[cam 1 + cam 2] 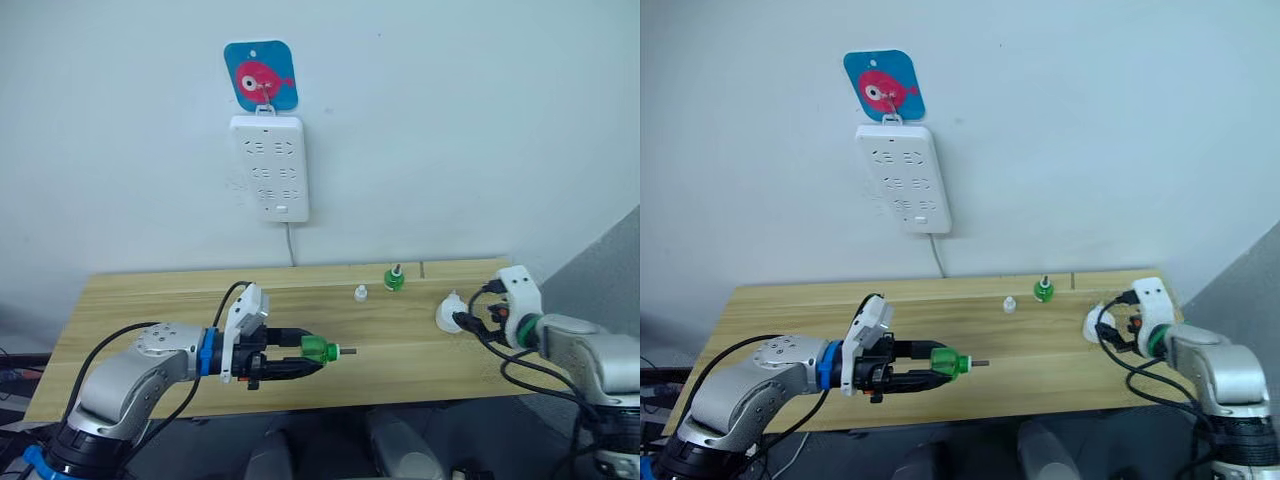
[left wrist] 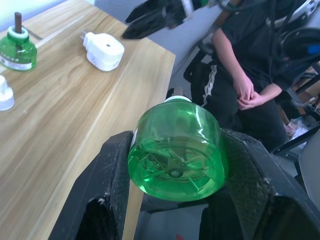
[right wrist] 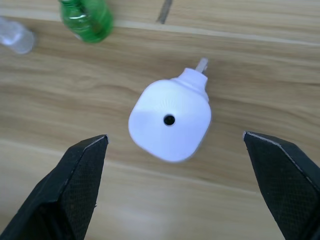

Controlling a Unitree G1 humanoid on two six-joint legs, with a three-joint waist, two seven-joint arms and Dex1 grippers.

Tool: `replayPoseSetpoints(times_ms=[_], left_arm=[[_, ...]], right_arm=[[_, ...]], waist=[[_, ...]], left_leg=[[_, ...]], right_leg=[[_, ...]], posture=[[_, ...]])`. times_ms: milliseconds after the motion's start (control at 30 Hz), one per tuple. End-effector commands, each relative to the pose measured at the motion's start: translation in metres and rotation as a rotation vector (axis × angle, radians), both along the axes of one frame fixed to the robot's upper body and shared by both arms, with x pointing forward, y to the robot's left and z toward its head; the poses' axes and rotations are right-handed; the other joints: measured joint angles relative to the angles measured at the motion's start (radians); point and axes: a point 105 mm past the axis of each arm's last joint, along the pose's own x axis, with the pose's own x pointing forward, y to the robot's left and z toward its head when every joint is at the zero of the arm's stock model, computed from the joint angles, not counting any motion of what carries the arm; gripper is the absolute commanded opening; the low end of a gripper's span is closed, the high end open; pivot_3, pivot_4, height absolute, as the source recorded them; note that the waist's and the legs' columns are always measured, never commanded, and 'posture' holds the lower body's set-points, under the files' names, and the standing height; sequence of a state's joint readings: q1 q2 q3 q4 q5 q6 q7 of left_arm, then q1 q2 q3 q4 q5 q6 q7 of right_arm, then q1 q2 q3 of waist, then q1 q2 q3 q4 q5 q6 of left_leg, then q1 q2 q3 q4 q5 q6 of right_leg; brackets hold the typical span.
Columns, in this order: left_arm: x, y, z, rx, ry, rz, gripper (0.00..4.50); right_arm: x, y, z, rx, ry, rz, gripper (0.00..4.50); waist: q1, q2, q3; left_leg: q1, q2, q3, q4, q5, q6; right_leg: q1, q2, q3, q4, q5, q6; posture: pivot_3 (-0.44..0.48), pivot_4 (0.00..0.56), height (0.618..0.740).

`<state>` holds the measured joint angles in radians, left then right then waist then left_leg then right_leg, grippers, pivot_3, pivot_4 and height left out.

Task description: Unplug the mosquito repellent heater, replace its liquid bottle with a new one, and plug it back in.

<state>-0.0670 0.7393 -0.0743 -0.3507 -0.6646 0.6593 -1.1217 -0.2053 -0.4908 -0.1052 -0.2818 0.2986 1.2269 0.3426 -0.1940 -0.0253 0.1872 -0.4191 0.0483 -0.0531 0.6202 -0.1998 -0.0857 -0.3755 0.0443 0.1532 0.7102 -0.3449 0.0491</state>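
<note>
The left gripper (image 1: 300,358) is clamped on a green bottle (image 1: 320,350) held sideways above the table's (image 1: 150,300) front half, its dark wick pointing toward the robot's right (cap off). The right gripper (image 3: 175,187) hangs with fingers wide apart over the mosquito repellent heater (image 3: 170,121), which lies unplugged near the table's right edge, bare wood all around it. Farther back stands the second green bottle (image 1: 394,279) with a bare wick, a small white cap (image 1: 360,293) just beside it. The power strip (image 1: 268,167) hangs on the wall.
</note>
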Motion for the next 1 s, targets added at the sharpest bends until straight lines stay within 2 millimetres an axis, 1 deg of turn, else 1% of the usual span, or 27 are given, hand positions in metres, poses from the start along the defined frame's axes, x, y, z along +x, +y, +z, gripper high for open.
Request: replayPoseSetpoints(times_ms=[33,100,200,333,567,800,900,933,967,1000], left_arm=[[0.001,-0.004,0.007,-0.021,-0.046,-0.018,2.35],[0.001,-0.006,0.006,-0.024,-0.048,-0.022,2.35],[0.003,-0.009,0.006,-0.029,-0.052,-0.027,2.35],[0.002,-0.01,0.005,-0.033,-0.053,-0.028,2.35],[0.002,-0.01,0.003,-0.034,-0.053,-0.025,2.35],[0.002,-0.011,0.003,-0.036,-0.056,-0.021,2.35],[0.001,-0.011,0.002,-0.037,-0.056,-0.019,2.35],[0.001,-0.011,0.001,-0.037,-0.056,-0.018,2.35],[0.001,-0.01,0.001,-0.037,-0.055,-0.017,2.35],[0.0,-0.01,0.001,-0.037,-0.055,-0.017,2.35]], right_arm=[[0.013,-0.002,0.003,-0.085,-0.046,-0.125,4.5],[0.018,0.001,0.001,-0.089,-0.053,-0.191,4.5],[0.028,0.006,0.003,-0.098,-0.082,-0.258,4.5],[0.035,0.002,0.0,-0.125,-0.089,-0.322,4.5],[0.036,0.001,-0.017,-0.057,-0.008,-0.413,4.5],[0.036,0.002,-0.025,0.005,0.051,-0.437,4.5],[0.035,-0.001,-0.027,-0.002,0.065,-0.431,3.9],[0.035,-0.002,-0.027,-0.004,0.073,-0.423,3.63],[0.035,-0.002,-0.028,-0.006,0.078,-0.412,3.22],[0.034,-0.002,-0.028,-0.007,0.086,-0.402,2.97]], waist=[[0.0,0.0,0.0],[0.0,0.0,0.0],[0.0,0.0,0.0],[0.0,0.0,0.0],[0.0,0.0,0.0],[0.0,0.001,0.0],[0.0,0.001,0.0],[0.0,0.001,0.0],[0.0,0.001,0.0],[0.0,0.001,0.0]], left_leg=[[0.0,0.0,0.0,-0.001,0.0,0.0],[-0.001,0.0,0.0,-0.001,0.0,0.0],[-0.005,0.0,0.0,-0.001,0.0,0.0],[-0.009,0.0,0.0,-0.001,0.0,0.0],[-0.01,0.0,-0.001,-0.002,0.0,0.0],[-0.01,0.0,-0.001,-0.002,0.0,0.0],[-0.01,0.0,-0.001,-0.002,0.0,0.0],[-0.01,0.0,-0.001,-0.002,0.0,0.0],[-0.01,0.0,-0.001,-0.002,0.0,0.0],[-0.01,0.0,-0.001,-0.002,0.0,0.0]], right_leg=[[0.0,0.0,0.0,0.0,0.0,0.0],[-0.002,0.0,0.0,0.0,0.0,0.0],[-0.006,-0.001,0.0,0.0,0.0,0.0],[-0.01,-0.001,-0.001,0.001,0.0,0.0],[-0.01,-0.001,-0.002,0.002,0.0,0.0],[-0.011,-0.001,-0.002,0.003,0.0,0.0],[-0.011,-0.001,-0.002,0.003,0.0,0.0],[-0.011,-0.001,-0.002,0.003,0.0,0.0],[-0.011,-0.001,-0.002,0.003,0.0,0.0],[-0.011,-0.001,-0.002,0.003,0.0,0.0]], posture=[[-0.177,0.162,0.74],[-0.177,0.161,0.74],[-0.174,0.161,0.74],[-0.168,0.16,0.74],[-0.158,0.157,0.74],[-0.149,0.155,0.74],[-0.144,0.155,0.74],[-0.144,0.155,0.74],[-0.144,0.155,0.74],[-0.143,0.156,0.74]])
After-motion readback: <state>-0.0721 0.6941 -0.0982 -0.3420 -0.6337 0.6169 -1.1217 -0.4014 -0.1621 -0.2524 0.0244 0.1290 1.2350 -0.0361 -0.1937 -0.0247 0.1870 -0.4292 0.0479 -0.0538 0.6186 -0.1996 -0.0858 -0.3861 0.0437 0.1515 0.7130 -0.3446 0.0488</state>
